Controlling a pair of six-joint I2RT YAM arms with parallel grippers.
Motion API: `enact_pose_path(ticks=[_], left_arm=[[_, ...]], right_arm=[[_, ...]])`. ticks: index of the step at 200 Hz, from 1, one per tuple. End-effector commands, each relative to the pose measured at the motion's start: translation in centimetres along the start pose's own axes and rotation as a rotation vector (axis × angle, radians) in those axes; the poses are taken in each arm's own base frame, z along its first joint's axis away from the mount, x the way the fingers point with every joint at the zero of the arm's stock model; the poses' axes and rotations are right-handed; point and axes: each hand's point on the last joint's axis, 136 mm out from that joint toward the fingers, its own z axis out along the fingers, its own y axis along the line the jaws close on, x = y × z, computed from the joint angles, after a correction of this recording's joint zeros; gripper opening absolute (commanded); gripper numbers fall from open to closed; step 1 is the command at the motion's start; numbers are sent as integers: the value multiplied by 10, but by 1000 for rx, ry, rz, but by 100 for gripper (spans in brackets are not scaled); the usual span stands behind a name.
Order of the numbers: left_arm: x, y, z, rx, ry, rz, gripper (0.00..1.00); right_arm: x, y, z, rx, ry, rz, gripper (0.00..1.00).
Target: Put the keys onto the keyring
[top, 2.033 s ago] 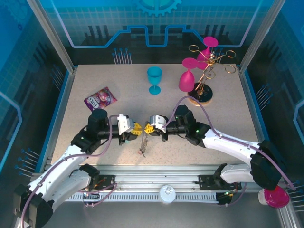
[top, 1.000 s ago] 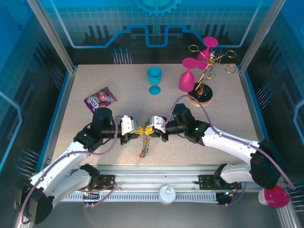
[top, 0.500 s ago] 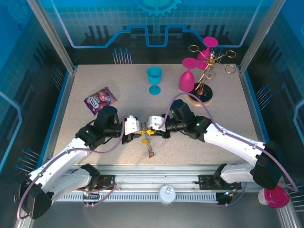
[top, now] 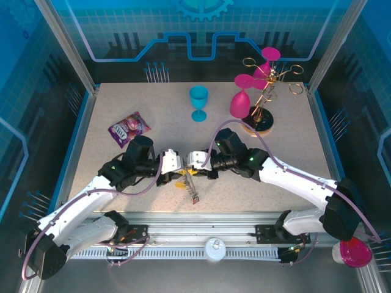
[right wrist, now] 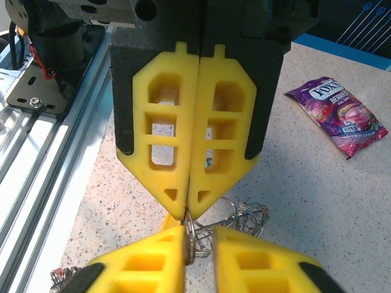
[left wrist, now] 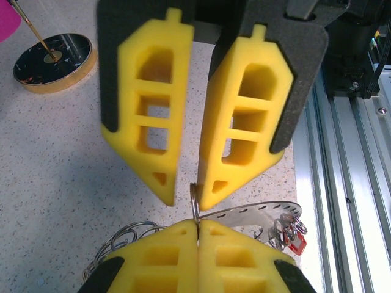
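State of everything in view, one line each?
left end effector: shut on the keyring's edge
right end effector: slightly open, closing on the keyring
keyring: held above the table
keys: dangling at the keyring's rim
teal goblet: upright on the table
pink goblets: upside down on the rack
candy packet: lying flat

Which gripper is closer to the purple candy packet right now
Left. The left gripper sits just right of and nearer than the purple candy packet; the right gripper lies a little farther right, fingertip to fingertip with it.
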Motion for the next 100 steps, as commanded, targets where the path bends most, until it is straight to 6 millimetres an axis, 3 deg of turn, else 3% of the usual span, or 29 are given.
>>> enact_pose_path(ticks=[1, 35, 70, 85, 100], left_arm=[[-20, -1, -5, 11, -41, 50, 0], [-25, -2, -7, 8, -63, 54, 0], [-27, -3, -9, 1, -81, 53, 0], [-27, -3, -9, 2, -82, 51, 0], [-27, -4, -9, 6, -82, 50, 0]], right_arm=[[-9, 0, 0, -7, -7, -19, 12], [-8, 2, 1, -24, -9, -12, 0], [-9, 4, 2, -39, -23, 1, 0], [-9, 4, 2, -39, -22, 3, 11], [-9, 4, 2, -41, -23, 3, 14]])
